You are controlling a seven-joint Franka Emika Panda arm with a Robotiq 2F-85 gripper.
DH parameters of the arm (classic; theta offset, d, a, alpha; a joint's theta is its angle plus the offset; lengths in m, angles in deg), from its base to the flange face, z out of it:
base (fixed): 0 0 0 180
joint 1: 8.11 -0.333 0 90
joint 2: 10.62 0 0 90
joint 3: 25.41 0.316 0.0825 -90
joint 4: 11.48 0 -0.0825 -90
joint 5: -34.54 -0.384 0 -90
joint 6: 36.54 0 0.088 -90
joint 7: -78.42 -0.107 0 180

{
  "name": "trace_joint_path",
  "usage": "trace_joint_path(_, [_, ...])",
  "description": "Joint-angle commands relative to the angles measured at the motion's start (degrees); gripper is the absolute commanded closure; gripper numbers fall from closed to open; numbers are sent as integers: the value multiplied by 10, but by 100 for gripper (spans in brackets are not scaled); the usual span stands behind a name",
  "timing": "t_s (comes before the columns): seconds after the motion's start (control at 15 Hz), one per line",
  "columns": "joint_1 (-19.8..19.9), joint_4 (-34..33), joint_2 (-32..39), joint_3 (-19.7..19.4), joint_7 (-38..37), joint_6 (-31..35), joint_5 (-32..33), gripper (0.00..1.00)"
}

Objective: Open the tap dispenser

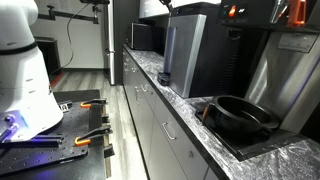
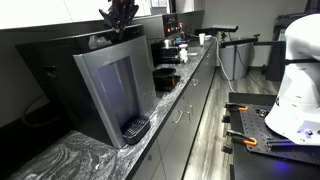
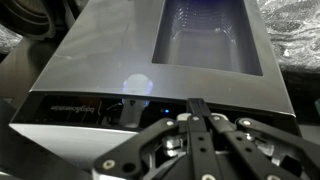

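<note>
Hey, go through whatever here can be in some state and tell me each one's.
tap dispenser: upright, bay empty, no water visible.
hand: shut, empty, over the tap dispenser.
black pan: on the cooktop, empty, lidless.
cabinet fronts: all shut.

A long desk of marbled grey-and-black stone (image 1: 147,66) (image 2: 60,160) shows in both exterior views. On it stands a tall boxy tap dispenser (image 1: 185,55) (image 2: 115,90) with a silver-grey front panel and black sides. Beside it sits a round black pan (image 1: 240,115), and a smaller dark box appliance (image 1: 140,37) stands farther along.

End effector (image 3: 197,108) downward, jaws closed
</note>
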State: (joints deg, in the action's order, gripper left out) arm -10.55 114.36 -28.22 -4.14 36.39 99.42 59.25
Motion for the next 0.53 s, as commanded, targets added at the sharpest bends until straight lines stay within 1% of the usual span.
trace_joint_path(0.0, [5,1,9,-4,-21,23,23,100])
trace_joint_path(0.27, [11,-1,15,-5,-37,38,45,100])
trace_joint_path(0.47, [9,-7,22,-5,-42,38,47,100])
